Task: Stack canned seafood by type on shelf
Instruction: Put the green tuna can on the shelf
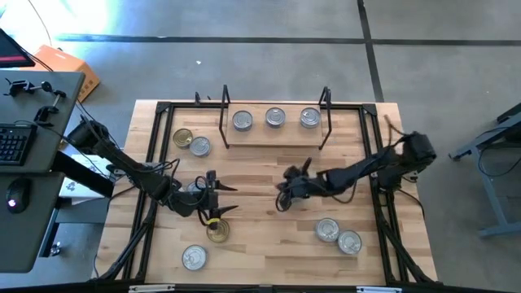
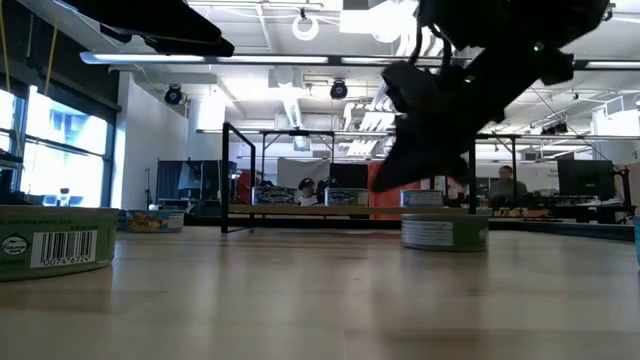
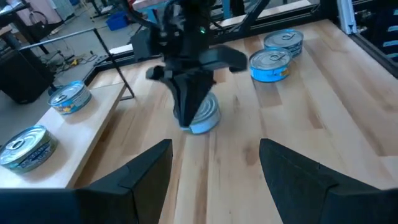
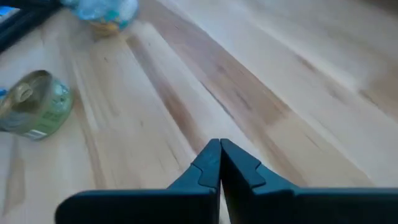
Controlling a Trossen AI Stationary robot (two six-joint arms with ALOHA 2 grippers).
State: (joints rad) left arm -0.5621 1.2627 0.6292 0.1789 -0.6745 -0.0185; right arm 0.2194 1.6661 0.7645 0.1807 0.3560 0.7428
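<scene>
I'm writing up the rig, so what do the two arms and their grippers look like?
Both arms are dark, near black, built of jointed segments with thin black cables along them. The left gripper has two broad, flat, matte fingers with angular tips. The right gripper has matching dark fingers tapering to a point. A small green light glows on the right arm's wrist.

Overhead, table-level, two wrist close-ups

The tabletop [image 1: 269,175] was pale wood in long glued strips, smooth with a soft sheen, edged by a matt black metal frame [image 1: 155,146]. The shelf [image 1: 273,134] was a light-wood board between thin black wire end frames [image 1: 225,114]. Silver-lidded tins [image 1: 275,118] showed shiny metal tops and glossy printed paper bands. A gold-lidded tin [image 4: 34,102] gleamed brassy. The right gripper's fingers [image 4: 211,168] looked like matt dark plastic.
</scene>
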